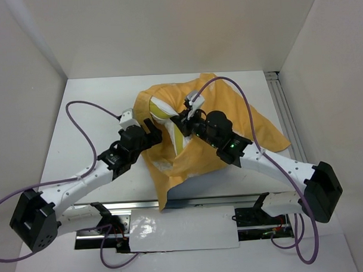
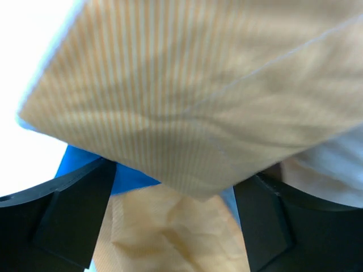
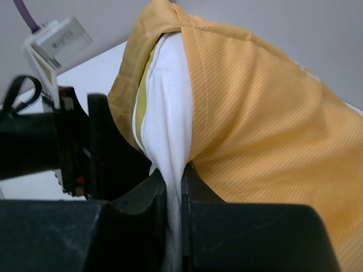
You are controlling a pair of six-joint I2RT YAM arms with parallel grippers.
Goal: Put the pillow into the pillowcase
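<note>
1. The table (image 1: 79, 115) carries the whole job. Both arms reach in from its near edge to the cloth heap at its middle.
2. The pillowcase (image 1: 228, 116) lies spread with its orange side up, its mouth turned toward the left arm. It is bunched high over the part already filled and goes flat toward the right and near edges. Laid this way, the mouth is in reach of both arms.
3. The pillow (image 3: 167, 107) is part-way in. Its white body and pale-yellow trim bulge out of the mouth, with the orange hem wrapped round them. How much is already inside cannot be seen, but only a small part shows outside.
4. The right gripper (image 3: 176, 192) is at the mouth, clenched on a fold of the white pillow. The hem lies just beside its fingers (image 3: 198, 198). This grip probably steadies the pillow or feeds it inward while the case is worked over it.
5. The left gripper (image 2: 170, 226) is on the mouth's left side and spread wide, grasping nothing. An orange flap hangs over the gap between its fingers (image 2: 62, 221), and more orange cloth lies below. A sliver of the blue side (image 2: 85, 165) shows by the left finger. It looks placed to take the hem, but whether the cloth touches either finger cannot be told.
</note>
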